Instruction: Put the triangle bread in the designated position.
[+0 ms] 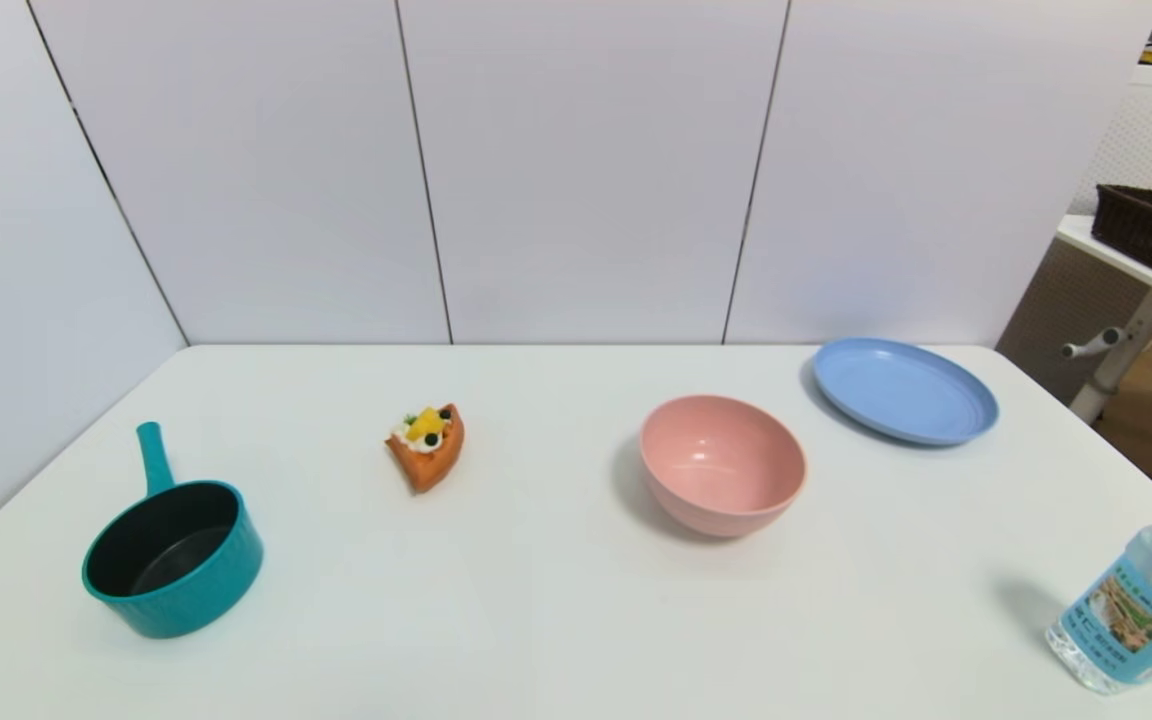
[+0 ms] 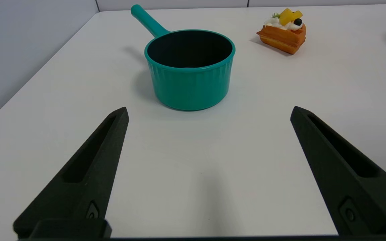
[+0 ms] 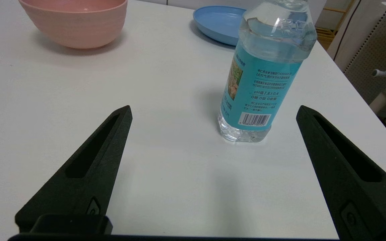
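Nearest of all are my own black fingers: my left pincer (image 2: 209, 112) hangs low over the white table (image 2: 193, 167), spread wide and holding nothing, and my right pincer (image 3: 213, 110) hangs the same way, wide and empty, over the table's other end. Neither arm reaches into the head view, so I judge both are parked at the near edge because no reach has begun.

Straight ahead of my left pincer stands the teal plastic saucepan (image 2: 190, 72), upright, its handle pointing away from me. Beyond it and off to the right side lies the triangle bread (image 2: 282, 33), a small orange-brown wedge with white cream, yellow fruit and dark berries on top. It rests flat on the table, apart from the pan and touching nothing, so its sides are free to be pinched.

Just ahead of my right pincer stands a clear water bottle with a blue label (image 3: 263, 77). Farther off are a round pink bowl (image 3: 74, 20) and a flat blue plate (image 3: 221, 20), both empty. Which of them is the designated position I cannot tell.

My left pincer looks the nearer to the bread, but the saucepan stands partly in the way, so I would probably go round or over it.
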{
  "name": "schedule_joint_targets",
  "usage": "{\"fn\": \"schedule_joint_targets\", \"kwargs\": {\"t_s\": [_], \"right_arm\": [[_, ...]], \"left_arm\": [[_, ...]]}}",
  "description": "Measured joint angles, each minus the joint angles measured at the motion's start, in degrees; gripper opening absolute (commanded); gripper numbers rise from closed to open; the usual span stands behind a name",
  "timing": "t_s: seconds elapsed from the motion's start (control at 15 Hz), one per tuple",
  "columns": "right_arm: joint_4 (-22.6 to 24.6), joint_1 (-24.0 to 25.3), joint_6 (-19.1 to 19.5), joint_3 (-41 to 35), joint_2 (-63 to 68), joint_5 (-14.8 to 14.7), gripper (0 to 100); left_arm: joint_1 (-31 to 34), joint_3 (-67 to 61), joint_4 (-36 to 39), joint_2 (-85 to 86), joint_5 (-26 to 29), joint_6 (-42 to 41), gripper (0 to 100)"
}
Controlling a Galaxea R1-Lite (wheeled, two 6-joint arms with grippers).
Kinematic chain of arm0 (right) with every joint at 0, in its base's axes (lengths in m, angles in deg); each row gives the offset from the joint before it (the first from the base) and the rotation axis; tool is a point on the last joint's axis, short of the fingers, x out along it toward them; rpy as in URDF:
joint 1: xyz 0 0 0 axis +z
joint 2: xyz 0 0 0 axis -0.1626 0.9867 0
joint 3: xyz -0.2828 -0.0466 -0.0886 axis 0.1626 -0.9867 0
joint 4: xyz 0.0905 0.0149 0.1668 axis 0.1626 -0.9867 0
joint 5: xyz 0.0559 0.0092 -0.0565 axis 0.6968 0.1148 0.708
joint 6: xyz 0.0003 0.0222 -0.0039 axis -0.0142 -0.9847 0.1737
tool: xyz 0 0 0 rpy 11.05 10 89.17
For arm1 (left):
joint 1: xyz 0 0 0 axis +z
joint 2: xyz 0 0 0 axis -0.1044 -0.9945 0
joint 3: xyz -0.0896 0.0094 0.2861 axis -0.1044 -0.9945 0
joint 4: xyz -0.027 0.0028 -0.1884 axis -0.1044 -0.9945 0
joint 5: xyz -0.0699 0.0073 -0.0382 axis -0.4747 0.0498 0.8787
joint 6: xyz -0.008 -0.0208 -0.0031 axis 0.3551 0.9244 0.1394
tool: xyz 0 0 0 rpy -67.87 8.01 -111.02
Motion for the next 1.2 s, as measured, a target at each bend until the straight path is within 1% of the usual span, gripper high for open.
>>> {"fn": "schedule_joint_targets", "kwargs": {"t_s": [0.73, 0.93, 1.2], "right_arm": [[0.0, 0.0, -0.2, 0.0, 0.0, 0.0, 100], [0.0, 0.0, -0.2, 0.0, 0.0, 0.0, 100], [0.0, 0.0, -0.2, 0.0, 0.0, 0.0, 100]], "left_arm": [[0.0, 0.0, 0.0, 0.0, 0.0, 0.0, 100], [0.0, -0.1, 0.5, 0.0, -0.7, 2.5, 100], [0.0, -0.1, 0.8, -0.4, -0.8, 2.3, 100]]}}
